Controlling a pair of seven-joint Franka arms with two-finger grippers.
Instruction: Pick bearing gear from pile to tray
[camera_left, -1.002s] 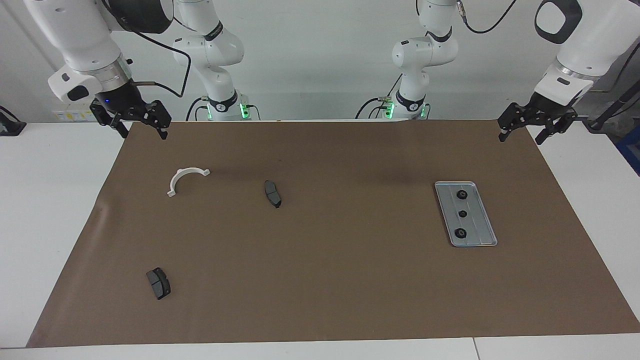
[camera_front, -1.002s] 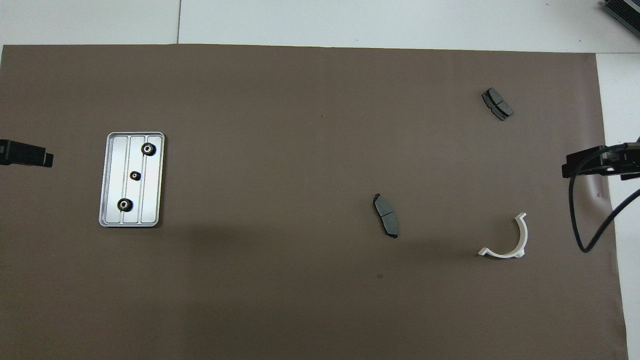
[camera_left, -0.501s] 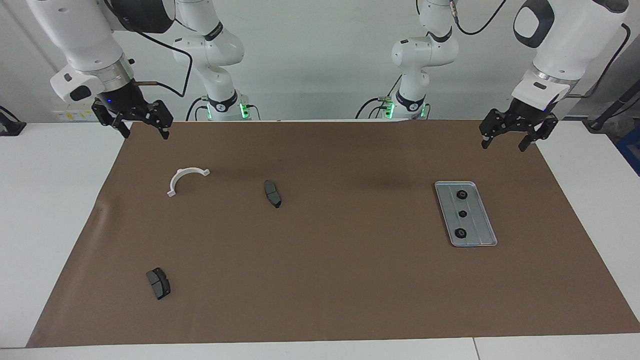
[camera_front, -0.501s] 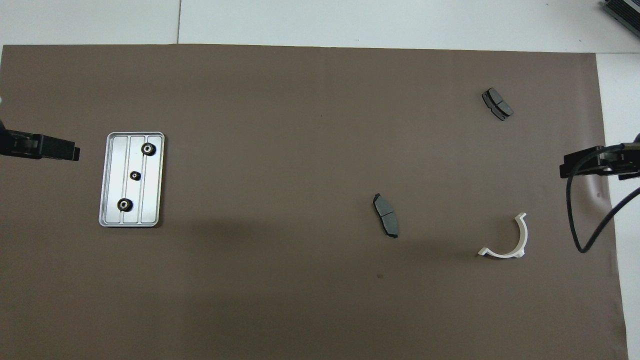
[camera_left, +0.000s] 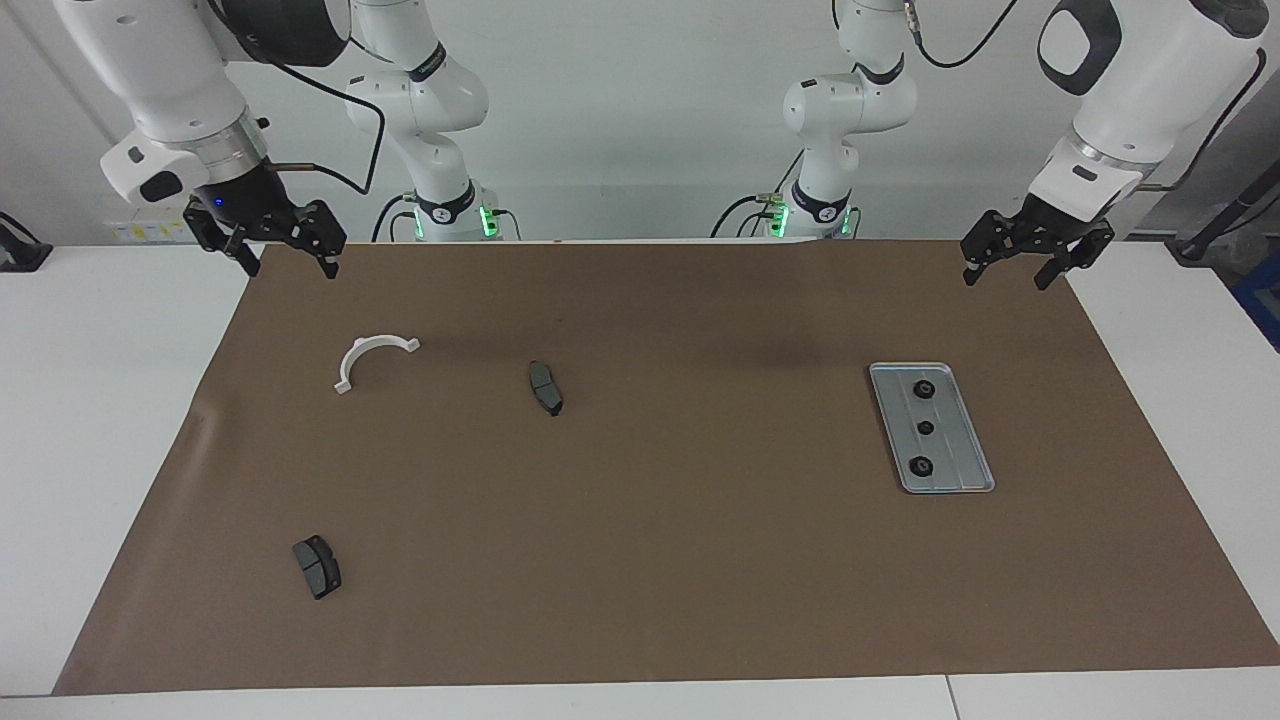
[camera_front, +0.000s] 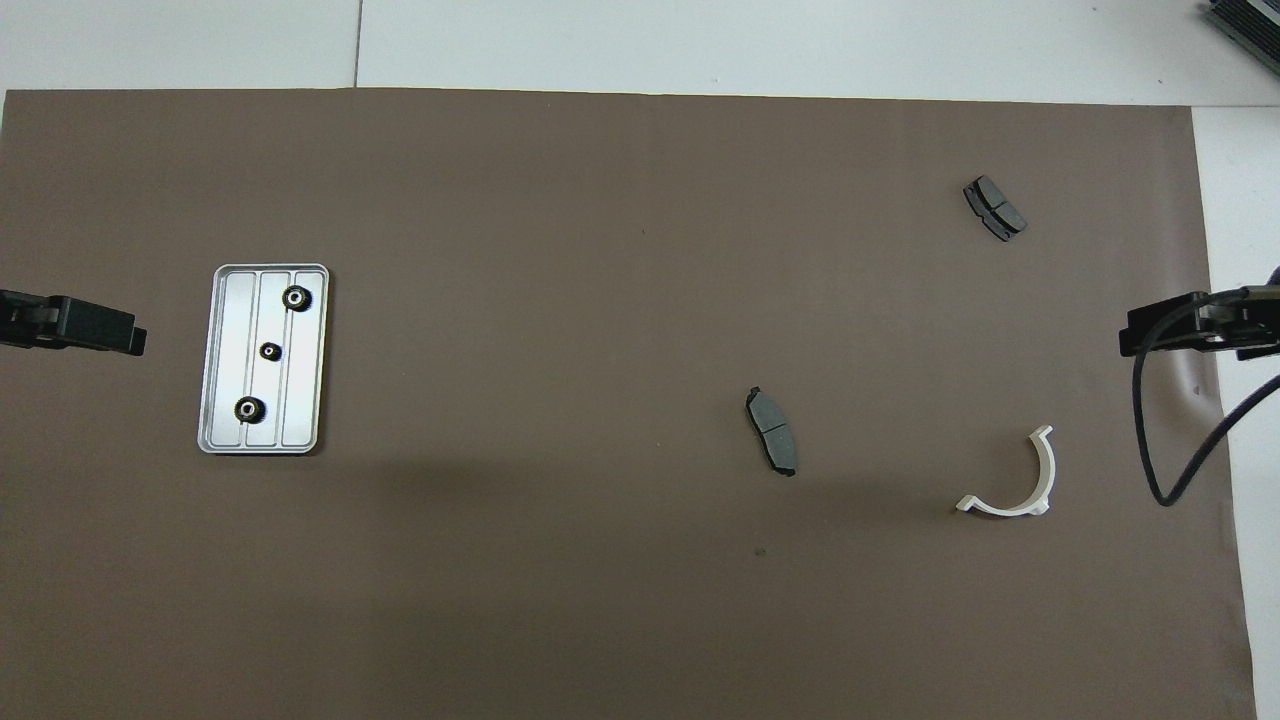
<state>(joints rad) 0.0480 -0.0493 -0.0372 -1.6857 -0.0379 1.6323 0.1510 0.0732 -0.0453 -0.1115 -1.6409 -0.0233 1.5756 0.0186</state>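
Three small black gears (camera_left: 921, 428) sit in a row in the tray (camera_left: 975, 440), toward the left arm's end of the table, and none looks left among the scattered parts: just the white bracket (camera_left: 372, 357) and two grey pads (camera_left: 545, 387). The left gripper (camera_left: 1028, 258) hangs over the mat's edge, fingers spread wide, empty. The right gripper (camera_left: 270, 245) waits likewise, open and empty. Such gears look light, hard and slick; pinching across the toothed rim seems safest.
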